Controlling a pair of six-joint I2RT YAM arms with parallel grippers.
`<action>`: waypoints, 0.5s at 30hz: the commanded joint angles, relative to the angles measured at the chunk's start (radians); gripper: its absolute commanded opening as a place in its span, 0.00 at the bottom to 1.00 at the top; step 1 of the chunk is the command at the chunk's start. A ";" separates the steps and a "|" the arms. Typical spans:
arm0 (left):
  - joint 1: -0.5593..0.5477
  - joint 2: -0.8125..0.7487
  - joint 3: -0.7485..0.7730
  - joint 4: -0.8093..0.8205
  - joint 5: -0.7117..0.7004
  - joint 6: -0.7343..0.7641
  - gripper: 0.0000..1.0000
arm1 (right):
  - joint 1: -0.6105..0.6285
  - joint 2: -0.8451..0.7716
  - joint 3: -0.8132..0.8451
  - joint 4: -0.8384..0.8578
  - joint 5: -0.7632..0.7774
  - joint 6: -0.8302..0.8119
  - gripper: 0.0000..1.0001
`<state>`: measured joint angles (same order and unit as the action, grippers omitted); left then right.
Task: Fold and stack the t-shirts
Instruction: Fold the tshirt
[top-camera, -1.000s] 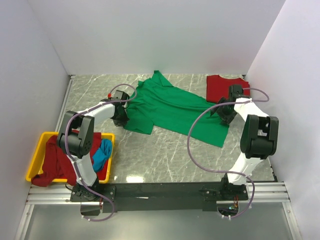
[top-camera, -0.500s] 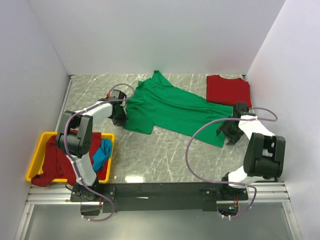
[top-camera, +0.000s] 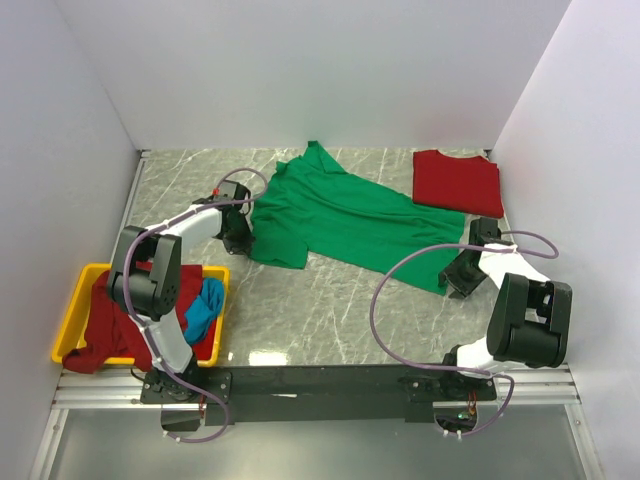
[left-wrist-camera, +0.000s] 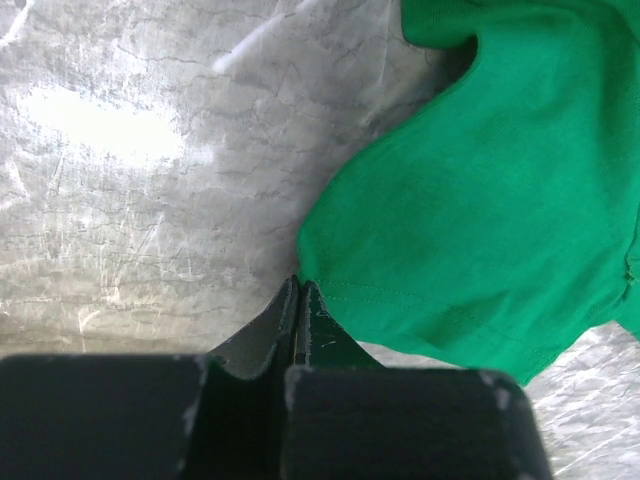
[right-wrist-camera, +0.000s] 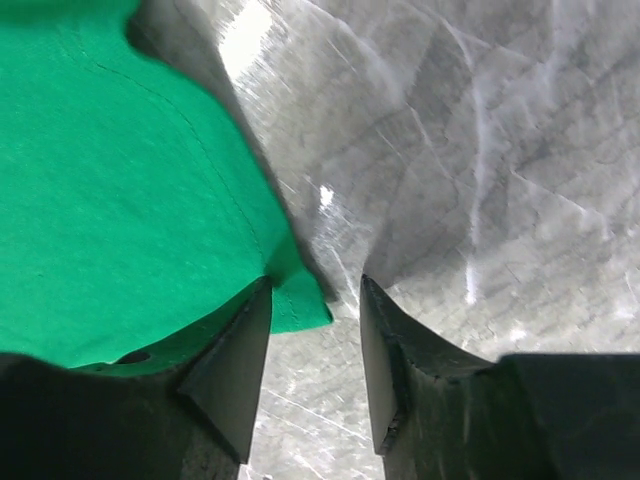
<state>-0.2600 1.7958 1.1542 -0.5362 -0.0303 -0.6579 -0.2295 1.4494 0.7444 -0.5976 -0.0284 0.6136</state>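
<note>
Green t-shirt (top-camera: 340, 215) lies spread open on the marble table (top-camera: 320, 320), centre-far, running diagonally from far-left to near-right, mostly flat with a few wrinkles. Left gripper (top-camera: 243, 238) sits at the shirt's left edge, low on the table. In the left wrist view its jaws are pressed together with no gap, and the corner of a green hem is caught right at the tips (only that very corner; the rest of the cloth fans out to the right). Right gripper (top-camera: 452, 283) is at the shirt's near-right corner, also down at table level. In the right wrist view its jaws stand apart and are not clamped on anything. The pointed green corner pokes into the gap just beside the left finger, the cloth's edge passes under that finger, and there is bare marble under the right finger. Red t-shirt (top-camera: 455, 180) lies folded flat at the far right, close to the green one's right edge; I cannot tell whether they touch. Yellow bin (top-camera: 72, 310) is at the near left beside the left arm's base. It holds a dark red shirt (top-camera: 110, 320) that spills over the near-left rim, and a blue shirt (top-camera: 205, 305) bunched at the bin's right side. Purple cables loop over both arms.
</note>
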 joint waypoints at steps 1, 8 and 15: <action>0.004 -0.046 0.025 -0.010 0.009 0.029 0.01 | -0.002 -0.009 -0.030 0.068 -0.001 0.020 0.47; 0.005 -0.067 0.016 -0.004 0.023 0.011 0.01 | -0.001 0.009 -0.057 0.099 -0.019 0.025 0.34; 0.007 -0.121 -0.031 0.001 0.041 -0.019 0.00 | 0.002 0.029 -0.062 0.116 -0.044 0.012 0.19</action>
<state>-0.2562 1.7397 1.1389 -0.5392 -0.0116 -0.6571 -0.2298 1.4460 0.7185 -0.5152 -0.0650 0.6277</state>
